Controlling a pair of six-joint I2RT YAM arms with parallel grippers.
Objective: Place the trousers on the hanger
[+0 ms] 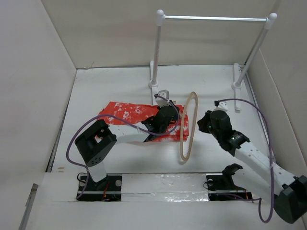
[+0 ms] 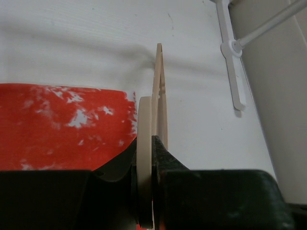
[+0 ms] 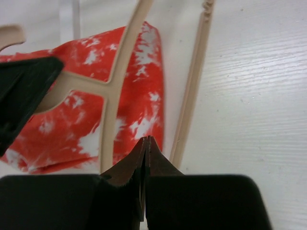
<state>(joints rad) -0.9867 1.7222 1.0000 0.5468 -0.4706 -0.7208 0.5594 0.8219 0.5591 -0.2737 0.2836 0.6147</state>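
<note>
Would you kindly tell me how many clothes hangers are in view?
1: the hanger, held on edge in the left gripper beside one end of the trousers. The rack carries none.

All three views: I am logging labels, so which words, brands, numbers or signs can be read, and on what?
None can be read.
The trousers carry only white blotches, no lettering.
The hanger and the white rack show no marks.

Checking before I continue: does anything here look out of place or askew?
The hanger is not hanging on the rack: the left gripper clamps it up on edge, beside the trousers' end. Nothing looks spilled or damaged.
</note>
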